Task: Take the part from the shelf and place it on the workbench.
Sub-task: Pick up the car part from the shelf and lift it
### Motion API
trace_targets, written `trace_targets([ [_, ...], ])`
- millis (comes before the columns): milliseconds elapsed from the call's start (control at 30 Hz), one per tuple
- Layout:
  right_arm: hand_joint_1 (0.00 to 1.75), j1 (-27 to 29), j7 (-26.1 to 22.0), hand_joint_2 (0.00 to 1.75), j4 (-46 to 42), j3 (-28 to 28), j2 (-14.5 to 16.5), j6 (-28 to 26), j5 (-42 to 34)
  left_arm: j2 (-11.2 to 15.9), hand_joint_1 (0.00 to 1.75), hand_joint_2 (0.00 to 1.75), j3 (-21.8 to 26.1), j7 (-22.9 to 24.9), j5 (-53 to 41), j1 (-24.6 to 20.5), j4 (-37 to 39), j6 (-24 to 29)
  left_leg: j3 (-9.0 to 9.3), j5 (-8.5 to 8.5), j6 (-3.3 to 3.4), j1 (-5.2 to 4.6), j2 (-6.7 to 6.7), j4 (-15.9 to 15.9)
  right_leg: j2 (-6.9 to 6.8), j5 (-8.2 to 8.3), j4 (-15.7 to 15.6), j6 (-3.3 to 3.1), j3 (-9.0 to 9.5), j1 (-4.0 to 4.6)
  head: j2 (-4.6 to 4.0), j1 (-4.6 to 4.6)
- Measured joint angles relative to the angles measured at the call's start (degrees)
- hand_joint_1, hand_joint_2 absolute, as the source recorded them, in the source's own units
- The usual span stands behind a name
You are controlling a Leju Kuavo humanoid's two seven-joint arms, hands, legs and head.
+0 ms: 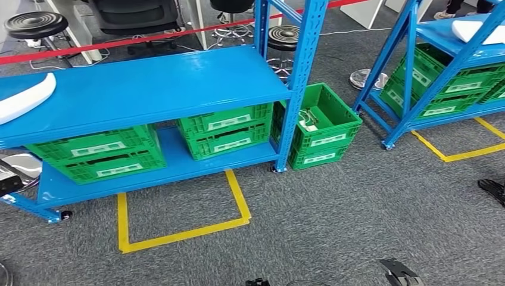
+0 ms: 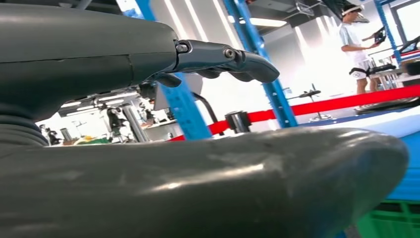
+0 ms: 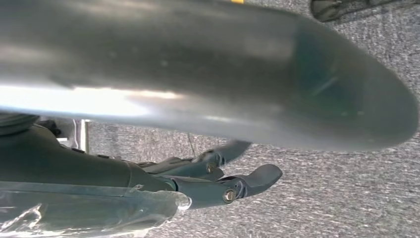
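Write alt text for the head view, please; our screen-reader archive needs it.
A blue metal shelf rack stands on grey carpet, with a white curved plastic part on its upper board and green plastic crates on the lower one. Another green crate sits on the floor beside it, and yellow floor tape marks a bay in front.

Even, bright overhead light falls on the blue shelf (image 1: 149, 83), its top glossy with soft glare; wrist views blur close up, background windows blown out white.

a green crate (image 1: 321, 128) stands on grey carpet (image 1: 333, 220) beside yellow tape (image 1: 178, 233).
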Motion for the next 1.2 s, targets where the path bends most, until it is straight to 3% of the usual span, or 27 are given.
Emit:
trace_targets([
  [33,0.0,0.08,-0.01,0.0,0.02,-0.02,0.08,0.02,0.0,0.05,0.0,0.0,0.04,-0.03,0.01,0.01,-0.08,-0.01,0.79,-0.65,-0.49,0.23,0.1,0.03,-0.2,2.18,-3.95,0.47,1.67,-0.18,-0.01,0.06],
  [67,0.0,0.07,-0.03,0.0,0.05,-0.04,0.13,0.03,0.0,0.14,0.0,0.0,0.11,-0.07,0.02,-0.05,-0.19,-0.02,1.35,-1.24,-1.03,0.33,0.21,0.07,-0.41,3.39,-7.55,0.5,3.13,-0.2,-0.01,0.1],
  [133,0.0,-0.11,-0.08,0.0,0.11,-0.08,0.23,0.08,0.0,0.42,0.0,0.0,0.34,-0.16,0.09,-0.2,-0.53,-0.08,1.88,-2.01,-1.96,0.18,0.36,-0.05,-0.58,3.52,-10.59,-0.53,4.43,-0.1,-0.01,0.09],
  [167,0.0,-0.2,-0.09,0.0,0.13,-0.1,0.22,0.06,0.0,0.52,0.0,0.0,0.44,-0.23,0.16,-0.26,-0.71,-0.13,1.98,-2.11,-2.28,0.09,0.41,-0.13,-0.49,2.98,-10.7,-1.47,4.55,0.02,0.0,0.02],
  [233,0.0,-0.07,-0.11,0.0,0.14,-0.18,0.21,-0.04,0.0,0.67,0.0,0.0,0.56,-0.32,0.42,-0.26,-1.18,-0.27,1.77,-1.6,-2.78,0.19,0.4,0.99,-0.15,2.41,-10.59,-2.55,5.24,0.01,0.01,-0.08],
  [300,0.0,0.13,-0.15,0.0,0.17,-0.28,0.19,-0.13,0.01,0.83,0.0,0.0,0.61,-0.33,0.7,-0.09,-1.56,-0.49,-1.26,-1.47,-3.0,0.2,0.33,6.32,0.23,1.71,-11.04,-3.26,6.48,0.07,0.02,-0.18],
  [333,0.0,0.21,-0.16,0.0,0.19,-0.31,0.2,-0.08,0.05,0.87,0.0,0.0,0.61,-0.33,0.81,0.18,-1.64,-0.63,-3.73,-2.43,-2.93,0.09,0.27,10.11,0.44,1.32,-11.39,-3.53,7.19,0.13,0.02,-0.22],
  [400,0.0,0.33,-0.16,0.0,0.25,-0.3,0.22,0.02,0.32,0.89,0.0,0.0,0.6,-0.33,1.1,1.01,-1.65,-0.98,-8.5,-6.07,-2.64,-0.21,0.18,15.76,0.92,0.39,-12.06,-3.89,8.86,0.33,0.02,-0.25],
  [433,0.0,0.41,-0.15,0.0,0.28,-0.28,0.23,0.04,0.51,0.9,0.0,0.0,0.6,-0.33,1.27,1.38,-1.65,-1.1,-10.08,-7.32,-2.42,-0.32,0.15,16.58,1.14,-0.18,-12.28,-3.99,9.81,0.48,0.02,-0.25],
  [467,0.0,0.5,-0.13,0.0,0.3,-0.28,0.23,-0.01,0.68,0.96,0.0,0.0,0.62,-0.32,1.5,1.61,-1.65,-1.17,-10.97,-7.3,-2.15,-0.45,0.13,15.81,1.33,-0.84,-12.45,-4.05,10.84,0.66,0.02,-0.24],
  [500,0.0,0.58,-0.11,0.0,0.32,-0.28,0.23,-0.05,0.79,1.1,0.0,0.0,0.66,-0.32,1.67,1.72,-1.65,-1.19,-11.29,-5.64,-1.79,-0.6,0.13,13.64,1.47,-1.55,-12.58,-4.07,11.94,0.84,0.01,-0.24],
  [600,0.0,0.62,-0.11,0.0,0.4,-0.27,0.25,-0.11,0.88,1.74,0.0,0.0,0.83,-0.31,1.9,1.89,-1.62,-1.22,-11.22,5.38,-0.71,-1.26,0.07,3.82,1.86,-3.92,-12.75,-3.73,14.32,1.3,0.0,-0.43],
  [633,0.0,0.56,-0.09,0.0,0.43,-0.27,0.25,-0.11,0.89,1.96,0.0,0.0,0.9,-0.31,1.9,1.93,-1.65,-1.22,-11.08,7.59,-0.53,-1.44,0.0,1.72,1.97,-4.64,-12.9,-3.5,15.02,1.43,0.0,-0.53],
  [667,0.0,0.48,-0.1,0.0,0.45,-0.26,0.25,-0.11,0.9,2.12,0.0,0.0,0.97,-0.31,1.9,1.87,-1.69,-1.22,-10.83,8.04,-0.39,-1.53,-0.1,0.47,2.01,-5.12,-13.11,-3.24,15.89,1.56,-0.01,-0.58],
  [733,0.0,0.32,-0.08,0.0,0.42,-0.26,0.13,-0.15,0.93,2.37,0.0,0.0,1.14,-0.31,1.91,1.62,-1.81,-1.2,-9.17,7.21,0.04,-1.37,-0.25,0.11,1.83,-5.86,-13.78,-2.76,17.45,1.58,-0.01,-0.46],
  [800,0.0,0.05,-0.13,0.0,0.41,-0.26,0.02,-0.19,0.94,2.48,0.0,0.0,1.26,-0.29,1.91,1.45,-1.86,-1.2,-7.25,6.3,0.62,-1.2,-0.28,0.08,1.06,-6.2,-9.95,-2.12,16.05,1.53,-0.01,-0.45],
  [833,0.0,-0.07,-0.15,0.0,0.41,-0.26,0.02,-0.19,0.94,2.53,0.0,0.0,1.3,-0.29,1.91,1.51,-1.87,-1.2,-6.46,5.64,0.82,-1.19,-0.26,0.05,0.61,-6.75,-5.9,-1.81,13.71,1.5,-0.01,-0.46],
  [900,0.0,-0.14,-0.15,0.0,0.41,-0.26,0.03,-0.19,0.94,2.5,0.0,0.0,1.31,-0.29,1.91,1.83,-1.87,-1.2,-4.78,4.04,1.07,-1.16,-0.25,0.05,0.15,-10.27,1.48,-1.4,7.83,1.45,-0.01,-0.35],
  [967,0.0,0.16,-0.1,0.0,0.43,-0.26,0.03,-0.19,0.94,2.42,0.0,0.0,1.3,-0.29,1.9,2.17,-1.87,-1.2,-2.62,2.17,1.13,-1.08,-0.3,0.03,0.08,-13.85,2.58,-1.39,4.13,1.48,0.0,-0.25],
  [1000,0.0,0.33,-0.08,0.0,0.44,-0.26,0.03,-0.19,0.93,2.37,0.0,0.0,1.29,-0.29,1.9,2.25,-1.87,-1.2,-1.4,1.17,1.08,-1.03,-0.34,0.02,0.07,-13.61,0.53,-1.52,3.39,1.5,0.0,-0.23],
  [1033,0.0,0.49,-0.07,0.0,0.46,-0.26,0.02,-0.19,0.93,2.3,0.0,0.0,1.27,-0.29,1.9,2.32,-1.86,-1.2,-0.17,0.15,0.96,-1.0,-0.36,0.01,0.05,-11.13,-2.6,-1.73,3.05,1.53,0.0,-0.23],
  [1100,0.0,0.78,-0.09,0.0,0.59,-0.26,0.03,-0.26,0.92,2.15,0.0,0.0,1.21,-0.29,1.93,2.58,-1.84,-1.17,2.02,-1.84,0.49,-1.14,-0.43,-0.06,-0.1,-1.16,-8.92,-2.43,3.05,1.63,-0.01,-0.27],
  [1133,0.0,0.8,-0.1,0.0,0.65,-0.26,0.03,-0.33,0.92,2.15,0.0,0.0,1.18,-0.31,1.98,2.7,-1.84,-1.13,2.78,-2.56,0.16,-1.23,-0.47,-0.27,-0.12,2.89,-10.73,-2.82,3.25,1.72,-0.01,-0.41],
  [1167,0.0,0.76,-0.09,0.0,0.69,-0.26,0.04,-0.43,0.93,2.25,0.0,0.0,1.19,-0.33,2.02,2.77,-1.94,-1.05,3.34,-2.97,-0.16,-1.3,-0.51,-0.47,-0.14,5.12,-11.53,-3.21,3.49,1.8,-0.01,-0.51],
  [1200,0.0,0.6,-0.1,0.0,0.7,-0.26,0.03,-0.55,0.93,2.47,0.0,0.0,1.25,-0.35,2.05,2.77,-2.18,-0.93,3.63,-2.97,-0.54,-1.32,-0.54,-0.57,-0.1,4.84,-11.62,-3.61,3.95,1.81,0.0,-0.65],
])
